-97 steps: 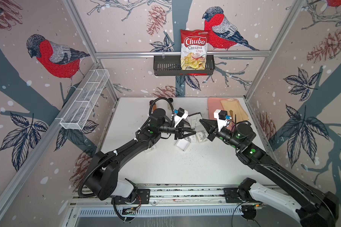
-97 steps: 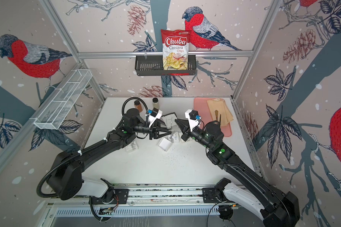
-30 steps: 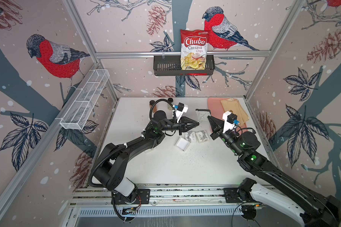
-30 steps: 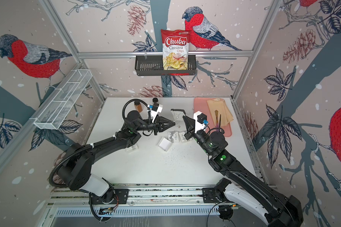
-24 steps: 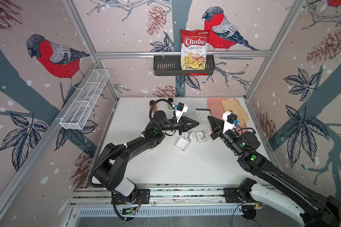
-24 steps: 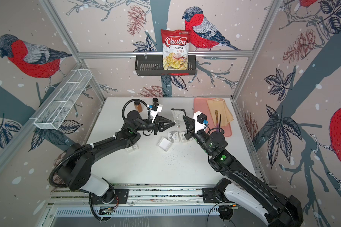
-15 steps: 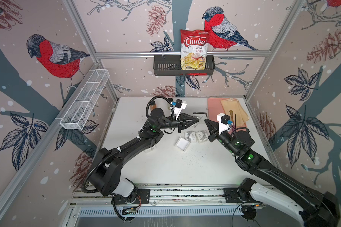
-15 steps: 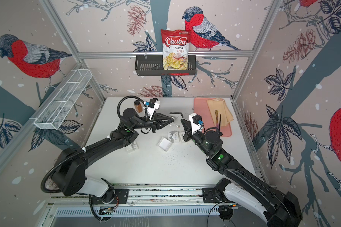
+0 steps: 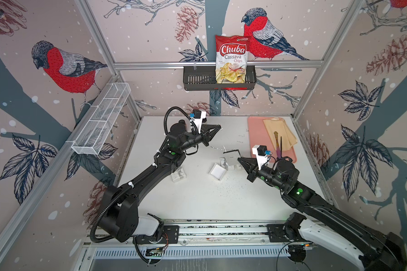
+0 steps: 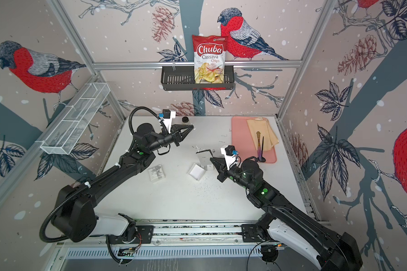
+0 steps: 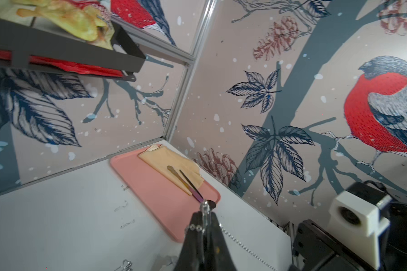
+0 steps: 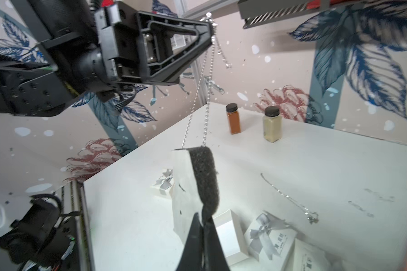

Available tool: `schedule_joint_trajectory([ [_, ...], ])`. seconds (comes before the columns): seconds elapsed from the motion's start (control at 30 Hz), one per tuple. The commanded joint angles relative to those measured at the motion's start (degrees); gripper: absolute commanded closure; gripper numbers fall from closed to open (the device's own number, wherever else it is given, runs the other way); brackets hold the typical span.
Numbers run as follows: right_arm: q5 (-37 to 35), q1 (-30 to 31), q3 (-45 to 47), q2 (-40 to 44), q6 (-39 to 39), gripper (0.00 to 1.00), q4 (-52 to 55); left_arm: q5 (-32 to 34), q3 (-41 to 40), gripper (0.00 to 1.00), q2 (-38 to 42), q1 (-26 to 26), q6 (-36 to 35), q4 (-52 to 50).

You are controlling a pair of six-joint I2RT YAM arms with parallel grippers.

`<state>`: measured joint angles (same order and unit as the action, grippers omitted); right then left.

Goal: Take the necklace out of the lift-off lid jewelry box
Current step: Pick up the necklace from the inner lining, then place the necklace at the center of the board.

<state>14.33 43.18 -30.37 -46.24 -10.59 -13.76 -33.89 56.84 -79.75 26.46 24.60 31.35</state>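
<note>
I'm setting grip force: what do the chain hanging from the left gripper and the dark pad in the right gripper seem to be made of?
Necklace: looks like polished silvery metal; its small links glint in the light.
Pad: seems to be black foam, matte and porous with a rough edge, on a smooth white backing, probably card, though that can't be confirmed.

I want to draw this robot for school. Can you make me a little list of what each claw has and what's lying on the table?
left claw: shut on necklace, up in the air
right claw: shut on foam pad, up in the air
necklace: hangs from left claw down to foam pad
open box: on table
second chain: flat on table
</note>
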Motion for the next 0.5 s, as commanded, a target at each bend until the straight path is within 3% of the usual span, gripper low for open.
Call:
schedule_joint_trajectory([
  [0.0,10.4,-0.1,-1.1,-1.0,-0.7,1.00,1.9,4.9,-2.2,1.00,-0.1,-1.7,-0.5,0.2],
  [0.23,15.1,-0.2,-2.2,-3.0,-0.5,1.00,4.3,8.6,-4.3,1.00,0.7,-6.4,-2.7,-4.3],
  [0.47,2.7,-0.8,-4.2,-6.1,-1.4,1.00,7.8,9.3,-6.9,1.00,-1.5,-7.1,-7.9,-9.6],
])
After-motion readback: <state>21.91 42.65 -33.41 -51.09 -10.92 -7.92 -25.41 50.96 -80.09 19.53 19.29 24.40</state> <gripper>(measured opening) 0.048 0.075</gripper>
